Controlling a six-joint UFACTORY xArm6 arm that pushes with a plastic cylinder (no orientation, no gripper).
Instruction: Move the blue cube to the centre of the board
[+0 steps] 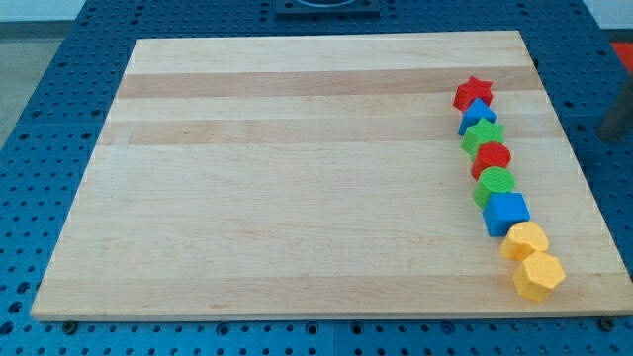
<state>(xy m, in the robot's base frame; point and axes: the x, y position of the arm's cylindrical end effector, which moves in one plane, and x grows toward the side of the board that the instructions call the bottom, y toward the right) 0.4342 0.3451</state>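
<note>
The blue cube (506,212) lies near the right edge of the wooden board (297,178), in a curved column of blocks. From the view's top down, the column holds a red star (473,93), a smaller blue block (477,115), a green block (484,136), a red block (491,157), a green block (495,184), the blue cube, a yellow block (524,240) and a yellow hexagon (538,275). The blue cube touches the green block above it and the yellow block below it. My tip does not show clearly.
A dark blurred shape (620,114) stands at the view's right edge, off the board and level with the upper blocks. The board rests on a blue perforated table (49,119).
</note>
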